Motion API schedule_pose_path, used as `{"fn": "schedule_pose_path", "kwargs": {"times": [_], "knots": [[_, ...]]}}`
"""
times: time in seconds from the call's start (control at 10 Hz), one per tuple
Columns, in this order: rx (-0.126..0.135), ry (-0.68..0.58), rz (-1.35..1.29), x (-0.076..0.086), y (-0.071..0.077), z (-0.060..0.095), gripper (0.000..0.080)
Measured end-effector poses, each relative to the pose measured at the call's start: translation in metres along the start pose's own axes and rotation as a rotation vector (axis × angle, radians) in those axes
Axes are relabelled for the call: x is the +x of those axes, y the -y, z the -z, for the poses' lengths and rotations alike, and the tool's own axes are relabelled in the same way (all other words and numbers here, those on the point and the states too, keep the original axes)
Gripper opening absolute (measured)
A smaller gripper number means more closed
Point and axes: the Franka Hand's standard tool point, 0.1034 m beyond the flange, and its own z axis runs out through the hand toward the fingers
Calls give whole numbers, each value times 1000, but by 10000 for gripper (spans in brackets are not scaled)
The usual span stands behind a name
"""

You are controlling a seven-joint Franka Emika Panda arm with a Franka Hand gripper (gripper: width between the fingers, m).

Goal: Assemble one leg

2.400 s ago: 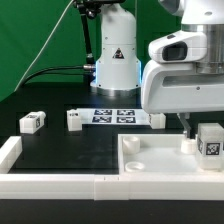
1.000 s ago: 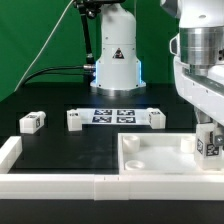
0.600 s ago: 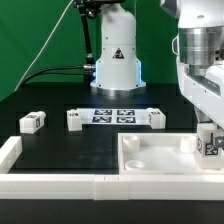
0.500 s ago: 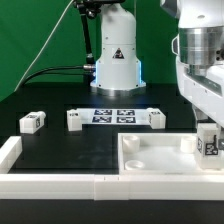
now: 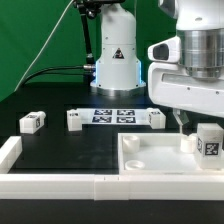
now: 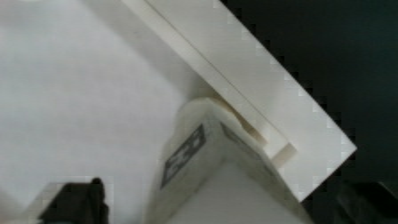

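- Exterior view: the arm's white wrist housing fills the upper part of the exterior view's right, and the fingers (image 5: 183,122) reach down over a corner of the tray (image 5: 150,160), a large white square piece lying on the black surface (image 5: 60,150).
- One leg (image 5: 209,141), a small chunky white block with a black-and-white marker facing the camera, stands at the tray's corner on the exterior view's right, just beside the fingers.
- The fingers look clear of that leg, and they are apart.
- Three more legs stand on the surface (all well apart from the tray): one (image 5: 32,122) toward the exterior view's left, and two (image 5: 75,120) (image 5: 156,118) at either end of the marker board (image 5: 115,116).
- Wrist view: the picture is blurred; a leg (image 6: 222,160) sits in the tray's corner, against its raised rim (image 6: 249,75).
- A dark fingertip (image 6: 79,198) shows at the edge.
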Motion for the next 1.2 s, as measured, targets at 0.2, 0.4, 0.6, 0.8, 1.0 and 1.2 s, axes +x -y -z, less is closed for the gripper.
{"fn": "schedule_pose_path", "kwargs": {"times": [0.2,0.4,0.6,0.8,1.0,1.2], "knots": [[-1,2,268,2,-2,-1,648],[-16,6,478,2,-3,-2,648],[-15,5,543,2,-2,-2,648],[-15,5,540,2,-2,-2,525],[-15,5,535,2,-2,-2,288],[-14,5,504,2,-2,-2,289]]}}
